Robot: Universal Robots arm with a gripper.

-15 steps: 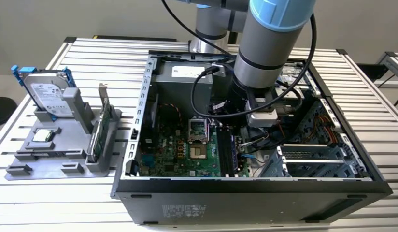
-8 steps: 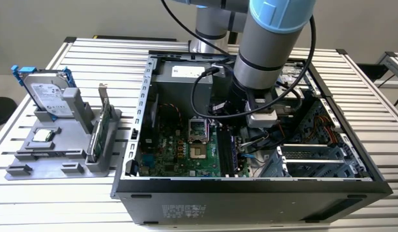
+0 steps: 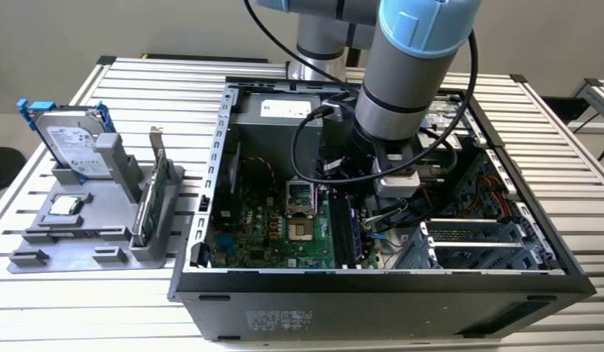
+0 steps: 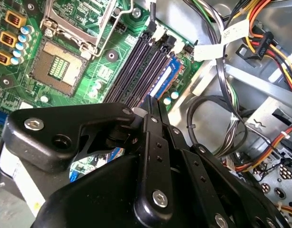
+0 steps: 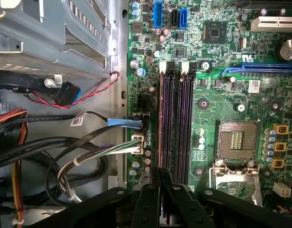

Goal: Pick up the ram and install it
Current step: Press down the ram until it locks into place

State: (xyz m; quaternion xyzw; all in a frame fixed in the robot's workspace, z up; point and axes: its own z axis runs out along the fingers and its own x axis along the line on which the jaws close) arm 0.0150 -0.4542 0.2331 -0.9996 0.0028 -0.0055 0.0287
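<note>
Work is deep inside the open computer case (image 3: pixel 380 282) on the table (image 3: pixel 135 73), in the exterior view: my arm reaches down over the motherboard (image 3: pixel 273 235), and my hand (image 3: pixel 390 213) hangs low by the memory slots (image 3: pixel 346 235) on the board's right side. At the exterior view's left, a grey holder (image 3: pixel 97 242) carries a hard drive (image 3: pixel 72 147), a processor chip (image 3: pixel 65 207) and an upright green card (image 3: pixel 150 205).

In the second wrist view my hand (image 4: pixel 154 102) is pinched together with nothing to be seen between the tips; the ram, blue with a white label, stands in the outer slot beside the dark ones (image 4: pixel 141 66).

In the first wrist view the hand (image 5: pixel 159 172) sits at the near end of the slots (image 5: pixel 177 123), lined up with the outer one. I judge pickup done; whether the ram is seated I cannot tell.
</note>
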